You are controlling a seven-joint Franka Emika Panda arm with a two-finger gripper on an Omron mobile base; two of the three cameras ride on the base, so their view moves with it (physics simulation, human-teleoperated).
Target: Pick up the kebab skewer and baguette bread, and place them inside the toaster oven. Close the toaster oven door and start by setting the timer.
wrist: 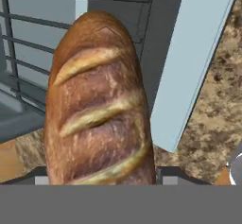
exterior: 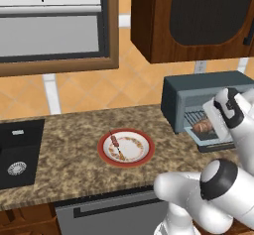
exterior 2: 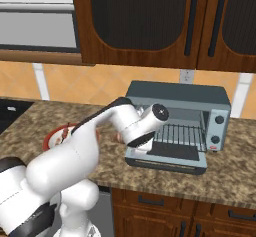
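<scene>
Speckled granite counter (exterior: 74,130), orange tiled wall (exterior: 99,88), dark wood cabinets (exterior 2: 145,21), black sink (exterior: 17,152).

The claw (exterior: 212,125) is at the open front of the toaster oven (exterior: 198,96). The baguette bread (exterior: 203,126) sits at the claw, over the wire rack. The toaster oven door (exterior: 211,139) lies flat below the claw. Far from the claw, the kebab skewer (exterior: 117,146) lies on a red plate (exterior: 144,155).
</scene>
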